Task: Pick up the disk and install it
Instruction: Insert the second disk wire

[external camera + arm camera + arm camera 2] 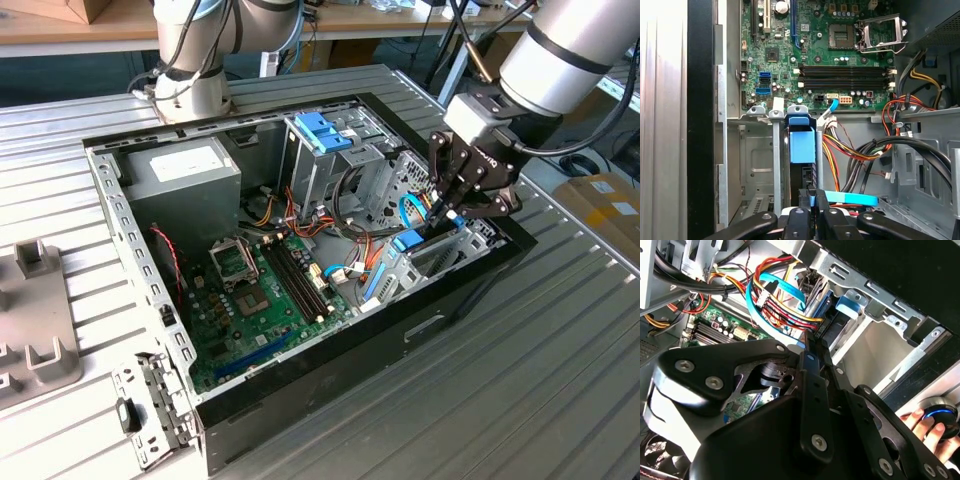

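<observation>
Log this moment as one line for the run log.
gripper: shut at disk's cable end, not holding it | disk: standing in drive cage, blue bracket up | case: open

A ribbed metal table [560,380] carries everything. An open computer case [300,240] lies on its side on it, near the middle. At the exterior view's left edge a grey fixture [35,320] rests on the table, and a small metal bracket [150,405] lies just beside the case's near corner.
</observation>
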You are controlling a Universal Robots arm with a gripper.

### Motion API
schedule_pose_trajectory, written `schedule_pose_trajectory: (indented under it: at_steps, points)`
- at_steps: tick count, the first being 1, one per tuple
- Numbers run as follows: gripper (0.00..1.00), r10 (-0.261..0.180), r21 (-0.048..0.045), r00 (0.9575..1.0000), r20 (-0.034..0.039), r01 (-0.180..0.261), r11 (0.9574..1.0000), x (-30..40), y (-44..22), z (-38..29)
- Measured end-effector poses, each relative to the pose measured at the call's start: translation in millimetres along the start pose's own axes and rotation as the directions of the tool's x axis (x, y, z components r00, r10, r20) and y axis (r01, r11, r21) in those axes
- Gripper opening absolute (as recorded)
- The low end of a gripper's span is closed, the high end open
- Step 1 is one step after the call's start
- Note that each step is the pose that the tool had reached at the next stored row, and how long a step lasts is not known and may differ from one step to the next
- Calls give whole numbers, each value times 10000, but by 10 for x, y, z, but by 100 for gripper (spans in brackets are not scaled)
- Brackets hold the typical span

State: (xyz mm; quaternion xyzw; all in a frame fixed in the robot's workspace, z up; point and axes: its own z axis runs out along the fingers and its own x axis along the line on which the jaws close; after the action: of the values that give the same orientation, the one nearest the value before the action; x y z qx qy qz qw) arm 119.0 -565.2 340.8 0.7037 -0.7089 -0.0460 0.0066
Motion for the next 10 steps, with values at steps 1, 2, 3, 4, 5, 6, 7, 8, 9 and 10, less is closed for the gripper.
schedule_pose_trajectory:
  at_steps: [1,2,3,4,5,6,7,8,9,10]
  points:
    - [16,0,0,10000,0,0,10000,0,0,0]
    - [16,0,0,10000,1,0,10000,0,0,1]
    - [16,0,0,10000,1,0,10000,0,0,1]
    - [16,0,0,10000,0,0,10000,0,0,1]
    - [16,0,0,10000,1,0,10000,0,0,2]
    - [18,-1,0,10000,18,1,10000,0,-1,9]
    - [24,-2,0,10000,17,2,10000,0,-1,10]
    - [24,0,0,10000,13,0,10000,1,0,9]
    - [30,0,0,10000,1,0,10000,0,0,3]
    - [30,0,-1,10000,2,0,10000,0,0,3]
